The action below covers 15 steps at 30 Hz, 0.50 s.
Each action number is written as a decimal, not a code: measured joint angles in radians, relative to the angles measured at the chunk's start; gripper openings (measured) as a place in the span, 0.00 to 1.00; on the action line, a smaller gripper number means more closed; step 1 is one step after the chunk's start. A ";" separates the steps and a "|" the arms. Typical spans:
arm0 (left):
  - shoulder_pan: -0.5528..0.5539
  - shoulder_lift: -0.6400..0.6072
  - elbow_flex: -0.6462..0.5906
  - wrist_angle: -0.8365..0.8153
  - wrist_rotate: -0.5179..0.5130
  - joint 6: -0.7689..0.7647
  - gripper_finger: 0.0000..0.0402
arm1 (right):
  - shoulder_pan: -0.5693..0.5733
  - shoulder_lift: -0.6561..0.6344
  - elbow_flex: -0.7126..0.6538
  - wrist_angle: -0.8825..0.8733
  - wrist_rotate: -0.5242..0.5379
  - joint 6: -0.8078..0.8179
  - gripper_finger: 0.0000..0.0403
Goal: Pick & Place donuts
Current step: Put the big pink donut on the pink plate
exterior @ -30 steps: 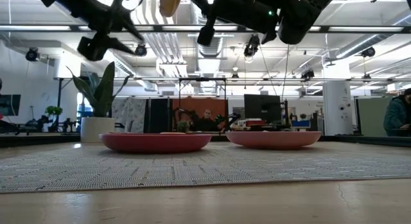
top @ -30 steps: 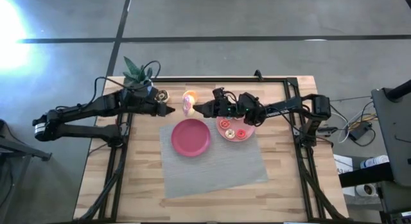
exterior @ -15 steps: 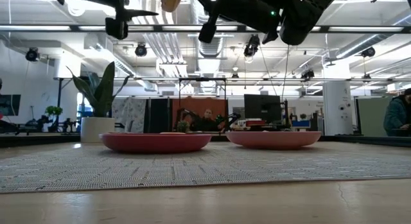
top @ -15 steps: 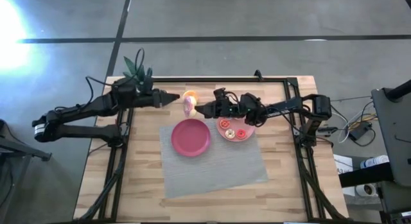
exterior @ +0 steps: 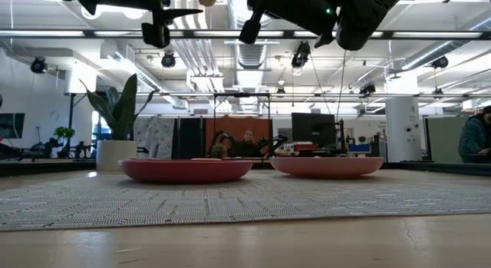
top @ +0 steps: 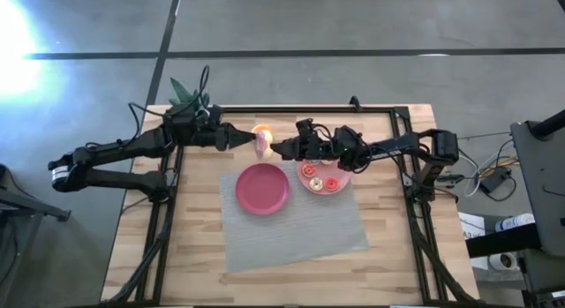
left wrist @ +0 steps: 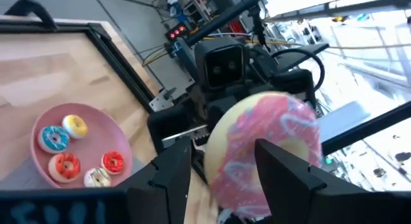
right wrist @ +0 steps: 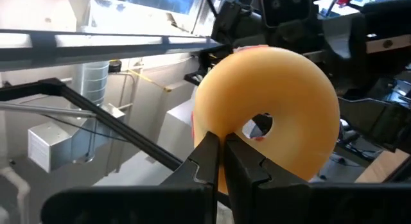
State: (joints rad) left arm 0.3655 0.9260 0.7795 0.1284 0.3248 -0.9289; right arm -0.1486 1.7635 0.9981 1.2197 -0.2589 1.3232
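Note:
A large donut (top: 261, 142) with a tan underside (right wrist: 270, 115) and pink-and-white icing (left wrist: 263, 153) hangs high over the table's far middle, clear of the plates. My right gripper (top: 275, 149) is shut on it. My left gripper (top: 245, 138) points level at the donut from the table's left, open. In the left wrist view its fingers (left wrist: 172, 176) stand on either side of the donut. Several small donuts (left wrist: 64, 165) lie on the pink plate (top: 340, 186). The magenta plate (top: 262, 188) is beside it. My right gripper holds the donut by the ring's body beside the hole (right wrist: 221, 131), its shut fingers (right wrist: 209, 156) coming from the table's right, slanting a little upward. The donut stands on edge, lifted clear. My left gripper: I cannot tell whether its fingers touch the donut.
Both plates rest on a grey mat (top: 291, 229) on the wooden table. A potted green plant (top: 187, 96) stands at the far left corner, just behind my left arm. A dark frame rail (top: 309, 108) runs along the table's far edge.
My left gripper has risen and gone toward the donut, tipping from pointing downward to level. Its open fingers now flank the donut. My right gripper and the donut have kept still.

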 joint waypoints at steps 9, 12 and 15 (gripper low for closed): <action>0.006 0.027 0.000 0.089 0.066 0.056 0.37 | -0.005 -0.010 0.000 -0.004 -0.004 -0.018 0.02; 0.007 0.059 0.000 0.092 0.109 0.066 0.37 | -0.007 -0.010 0.000 -0.002 -0.005 -0.019 0.02; 0.006 0.091 0.000 0.136 0.163 0.071 0.37 | -0.007 -0.010 0.000 -0.001 -0.008 -0.018 0.02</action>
State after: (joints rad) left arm 0.3717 1.0171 0.7792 0.2639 0.4879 -0.8584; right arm -0.1555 1.7531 0.9981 1.2183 -0.2669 1.3056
